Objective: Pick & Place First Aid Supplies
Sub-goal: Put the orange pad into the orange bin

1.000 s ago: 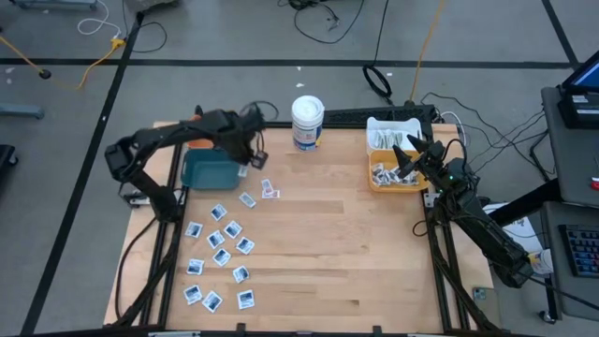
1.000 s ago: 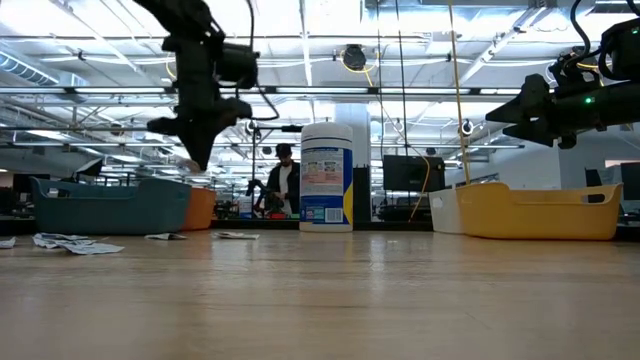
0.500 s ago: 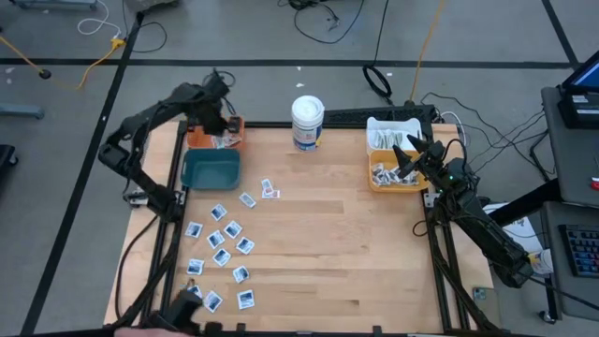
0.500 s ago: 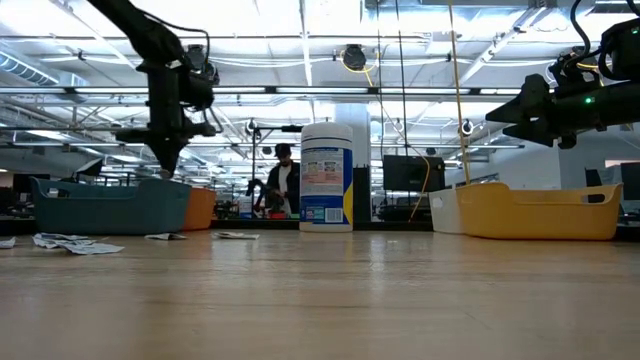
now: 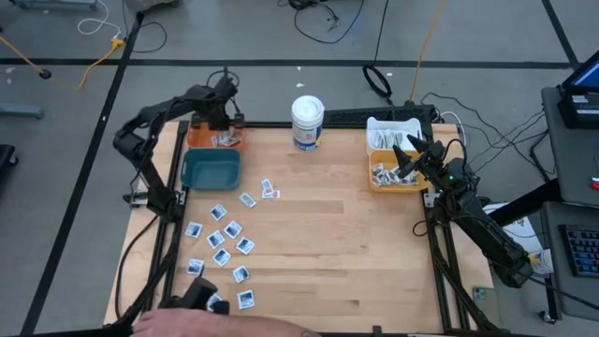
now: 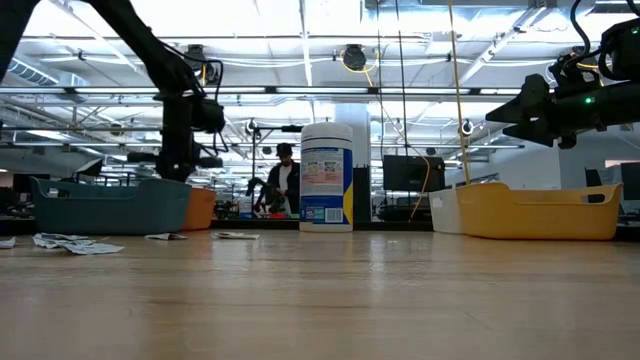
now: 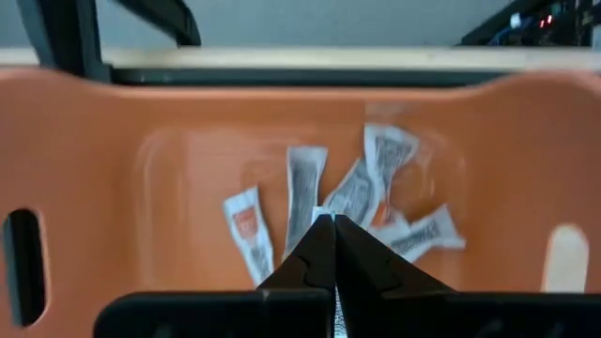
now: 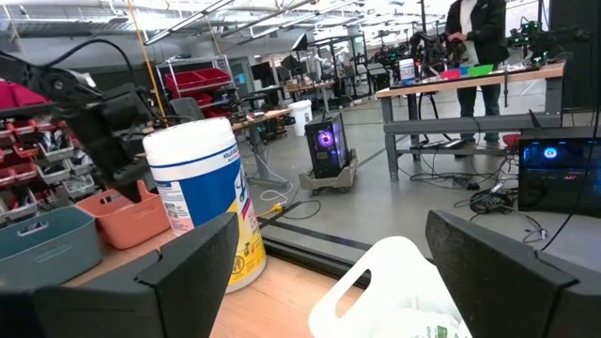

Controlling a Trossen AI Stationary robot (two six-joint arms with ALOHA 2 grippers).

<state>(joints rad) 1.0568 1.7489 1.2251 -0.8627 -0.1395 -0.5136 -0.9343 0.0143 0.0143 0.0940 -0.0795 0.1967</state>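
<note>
Left arm reaches to the far-left corner of the bench point(image 5: 374, 243); left end effector point(image 5: 222, 120) hangs over the orange bin point(image 5: 201, 138), pointing down into it. Fingers point(image 7: 310, 268) clenched tip to tip; a tiny white scrap shows at the tips in the wrist view, can't tell whether it's gripped or just lying in the bin below.

Right arm parked on the right side, right end effector point(image 5: 408, 157) above the yellow bin point(image 5: 374, 183), fingers point(image 8: 188, 263) spread wide, grasping nothing.

Containers:
- Orange bin, far left: a handful of narrow wrapped strips point(image 7: 302, 192) lying loose and overlapping on the floor of it, one with a red mark point(image 7: 246, 223).
- Teal bin point(image 5: 211, 169), touching the near side of the orange one: nothing visible inside from above.
- White bin point(image 5: 393, 124), far right: whitish packets point(image 5: 386, 139) inside.
- Yellow bin, just nearer than the white one: a pile of grey-white packets point(image 5: 384, 175).
- White tub with blue label point(image 5: 307, 123) stands upright at the far edge, between the two bin groups.

Remaining first aid supplies: square white-and-blue sachets point(image 5: 225, 245) scattered flat on the left half of the bench, from just right of the teal bin down to the near edge.

A person's hand point(image 5: 201, 323) comes in at the near edge by the nearest sachets, with a dark object point(image 5: 198, 294) at it.
</note>
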